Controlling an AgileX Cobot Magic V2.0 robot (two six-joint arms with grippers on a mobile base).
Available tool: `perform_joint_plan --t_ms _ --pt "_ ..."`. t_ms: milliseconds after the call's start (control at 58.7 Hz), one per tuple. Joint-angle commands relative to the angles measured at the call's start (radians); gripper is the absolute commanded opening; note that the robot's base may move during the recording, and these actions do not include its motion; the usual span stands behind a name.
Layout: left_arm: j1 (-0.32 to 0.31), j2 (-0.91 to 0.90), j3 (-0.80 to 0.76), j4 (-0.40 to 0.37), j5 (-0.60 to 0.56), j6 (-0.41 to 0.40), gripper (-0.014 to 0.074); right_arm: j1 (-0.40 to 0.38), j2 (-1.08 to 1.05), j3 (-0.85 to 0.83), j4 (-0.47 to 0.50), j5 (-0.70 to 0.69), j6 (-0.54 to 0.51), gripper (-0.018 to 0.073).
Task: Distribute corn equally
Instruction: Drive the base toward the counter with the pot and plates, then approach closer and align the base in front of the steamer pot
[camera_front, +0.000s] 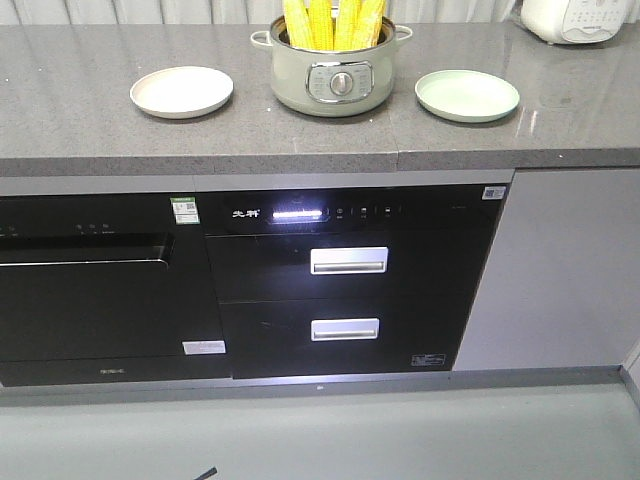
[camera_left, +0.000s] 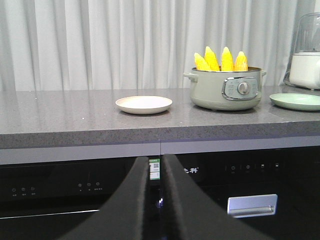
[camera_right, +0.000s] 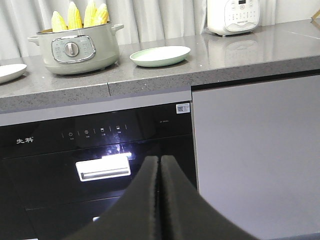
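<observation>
Standing in the pot (camera_front: 340, 85), corn (camera_front: 335, 22) lies beyond left hand (camera_left: 155, 161), right hand (camera_right: 159, 160).

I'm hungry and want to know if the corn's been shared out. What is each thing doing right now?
corn: four cobs standing upright in the pot, none on a plate.
pot: lid off, sitting on the counter.
cream plate: empty.
green plate: empty.
drawers: both closed.
display: lit.
left gripper: shut to a thin slit, holding nothing.
right gripper: shut, holding nothing.
</observation>
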Motion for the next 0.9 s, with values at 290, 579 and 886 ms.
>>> perform_joint_plan --t_ms 290,579,886 --pt "0.003 -0.013 -0.022 -0.002 -0.064 -0.009 0.0055 -0.001 -0.007 0.018 -0.008 -0.071 -0.011 -0.0002" --pt "0.003 -0.013 -0.022 -0.002 -0.064 -0.009 0.0055 -0.001 -0.007 0.018 -0.008 -0.071 -0.011 -0.0002" --pt "0.003 -0.013 -0.022 -0.002 -0.064 -0.009 0.0055 -0.001 -0.007 0.018 -0.008 -0.070 -0.011 -0.0002"
